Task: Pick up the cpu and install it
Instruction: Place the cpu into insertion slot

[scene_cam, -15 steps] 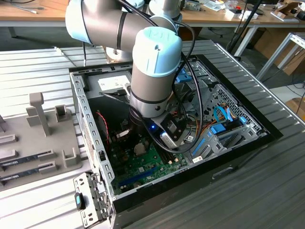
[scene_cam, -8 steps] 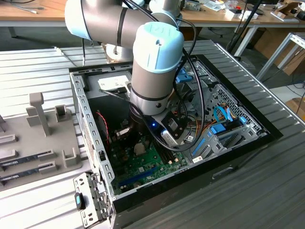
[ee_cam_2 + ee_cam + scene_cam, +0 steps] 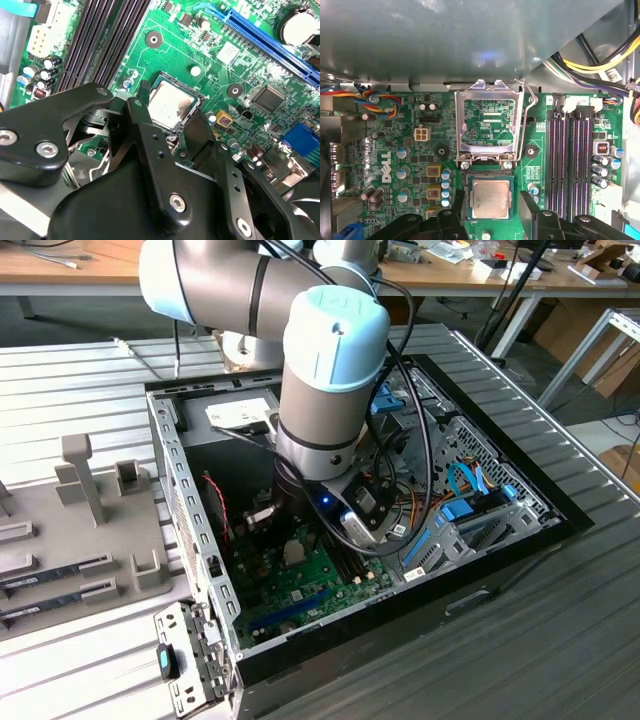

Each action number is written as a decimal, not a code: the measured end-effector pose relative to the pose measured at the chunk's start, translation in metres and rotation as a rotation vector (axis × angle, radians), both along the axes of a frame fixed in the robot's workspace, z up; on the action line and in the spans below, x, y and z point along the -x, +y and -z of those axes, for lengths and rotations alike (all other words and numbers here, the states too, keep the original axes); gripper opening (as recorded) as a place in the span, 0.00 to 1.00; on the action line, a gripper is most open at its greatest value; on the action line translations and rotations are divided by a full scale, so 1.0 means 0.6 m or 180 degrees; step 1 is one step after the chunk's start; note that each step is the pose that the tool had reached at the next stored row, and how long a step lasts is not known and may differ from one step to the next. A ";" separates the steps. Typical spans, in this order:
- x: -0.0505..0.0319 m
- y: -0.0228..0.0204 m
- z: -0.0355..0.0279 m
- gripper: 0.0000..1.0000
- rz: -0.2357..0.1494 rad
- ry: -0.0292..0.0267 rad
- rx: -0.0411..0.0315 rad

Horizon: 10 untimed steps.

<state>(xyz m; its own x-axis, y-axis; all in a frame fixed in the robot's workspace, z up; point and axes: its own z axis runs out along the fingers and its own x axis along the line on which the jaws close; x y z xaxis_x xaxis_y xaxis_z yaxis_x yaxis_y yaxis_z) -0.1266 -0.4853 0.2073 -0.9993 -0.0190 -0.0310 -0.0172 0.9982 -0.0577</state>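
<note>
Reaching down from the far side of the slatted worktop (image 3: 560, 570), the arm (image 3: 330, 370) bends at its pale-blue-capped joint and points its wrist steeply into the open computer case (image 3: 190, 500), which lies on its side. The wrist sits low inside the case, just above the green motherboard (image 3: 300, 585), with black cables looping off it toward the exterior view's right.

In both wrist views the cpu (image 3: 491, 198) (image 3: 170, 106) lies flat inside the square socket (image 3: 466, 200) on the motherboard, silvery top up with a thin green rim around it. The jaws stand apart, one black finger (image 3: 455, 212) on each side of the cpu. One comes very close to the socket's edge, the other stands off with a strip of board showing between, and neither grips the chip. The socket's metal hold-down frame (image 3: 490, 122) is flipped up on its hinge just beyond the cpu, with its wire lever (image 3: 530, 95) raised beside it.

Long dark memory slots (image 3: 570, 160) (image 3: 105, 35) run near the socket. On the exterior view's left, a grey tray (image 3: 90, 530) with upright holders rests on the worktop, close beside the case.
</note>
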 end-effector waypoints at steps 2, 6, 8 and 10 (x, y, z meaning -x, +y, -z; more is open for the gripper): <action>0.000 0.0025 0.000 0.53 0.0000 0.0000 -0.0001; 0.000 0.0028 0.000 0.40 0.0000 0.0000 -0.0002; 0.002 0.0028 0.001 0.40 0.0000 0.0000 -0.0002; 0.006 0.0028 0.001 0.40 0.0000 0.0000 -0.0002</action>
<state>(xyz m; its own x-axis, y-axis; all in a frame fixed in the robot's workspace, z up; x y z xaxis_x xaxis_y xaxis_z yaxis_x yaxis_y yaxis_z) -0.1299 -0.4836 0.2064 -0.9993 -0.0190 -0.0310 -0.0172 0.9982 -0.0572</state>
